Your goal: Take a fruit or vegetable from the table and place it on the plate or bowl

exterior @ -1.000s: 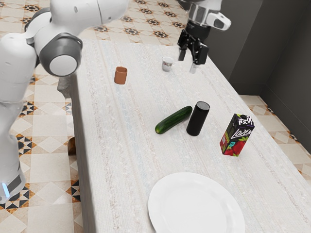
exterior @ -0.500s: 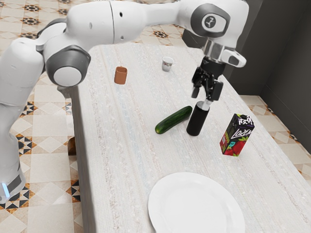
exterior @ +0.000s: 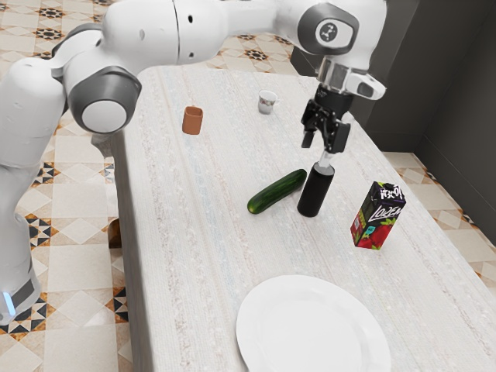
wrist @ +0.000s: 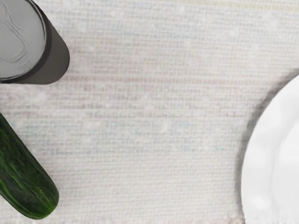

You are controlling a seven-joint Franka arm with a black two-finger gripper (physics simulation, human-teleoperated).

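A dark green cucumber [exterior: 277, 191] lies on its side in the middle of the table, just to the exterior view's left of a black can [exterior: 315, 188]. My gripper [exterior: 318, 149] hangs open just above the can's top, with nothing between its fingers. The white plate [exterior: 314, 325] rests at the table's near end, well away from the hand. In the wrist view the cucumber's end [wrist: 23, 186], the can's grey lid [wrist: 21, 39] and the plate's rim [wrist: 275, 163] lie below the hand.
A red and black juice carton [exterior: 377, 215] stands to the exterior view's right of the can. A brown cup [exterior: 192, 119] and a small white cup [exterior: 267, 101] stand at the table's far end. The table's right edge [exterior: 434, 209] runs close behind the carton.
My hand came from the far end near the white cup to a spot over the black can, then shifted slightly up and back. The objects stayed put.
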